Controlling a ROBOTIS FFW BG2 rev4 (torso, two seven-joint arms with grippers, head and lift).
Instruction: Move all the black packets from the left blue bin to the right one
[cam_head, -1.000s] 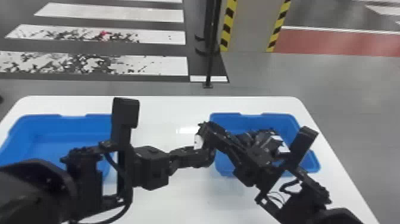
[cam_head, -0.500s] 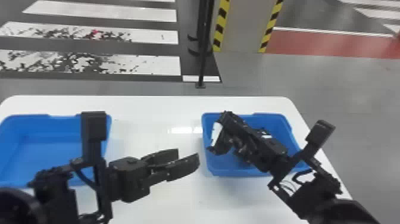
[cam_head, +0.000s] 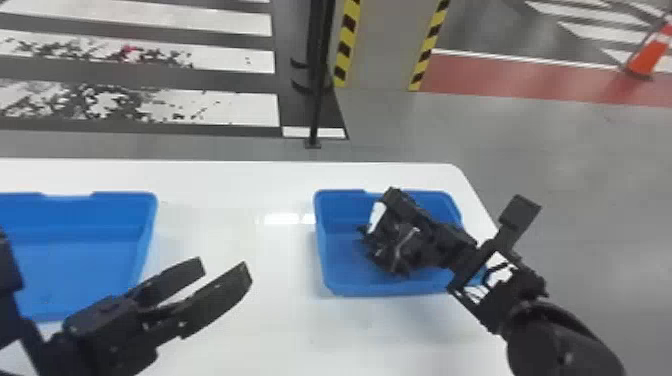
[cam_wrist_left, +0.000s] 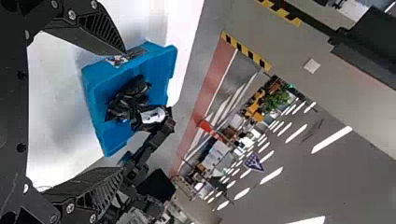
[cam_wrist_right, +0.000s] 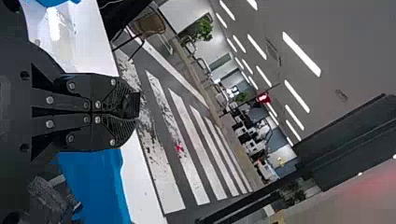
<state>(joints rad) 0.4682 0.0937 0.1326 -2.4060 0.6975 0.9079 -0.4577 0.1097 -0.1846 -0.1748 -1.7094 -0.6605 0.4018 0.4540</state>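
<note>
My right gripper (cam_head: 392, 192) is over the right blue bin (cam_head: 345, 290), shut on a black packet with a white label (cam_head: 376, 218) that hangs from its tips. More black packets (cam_head: 400, 252) are heaped inside that bin. My left gripper (cam_head: 223, 266) stands open between the two bins, nothing in it. The left blue bin (cam_head: 150, 220) shows a plain blue floor, partly hidden by the left arm. The left wrist view has the open left gripper (cam_wrist_left: 122, 111) and the labelled packet (cam_wrist_left: 153, 115) beyond. In the right wrist view, the right gripper's (cam_wrist_right: 135, 113) fingers are pressed together.
Both bins stand on a white table (cam_head: 280, 185) with a rounded far right corner. Past its far edge rises a thin black pole (cam_head: 318, 95). An orange cone (cam_head: 649, 55) stands on the floor farther off.
The grippers, close together a second ago, have parted. My left gripper has opened and drawn back left; the right one has carried the labelled packet rightward over the right bin.
</note>
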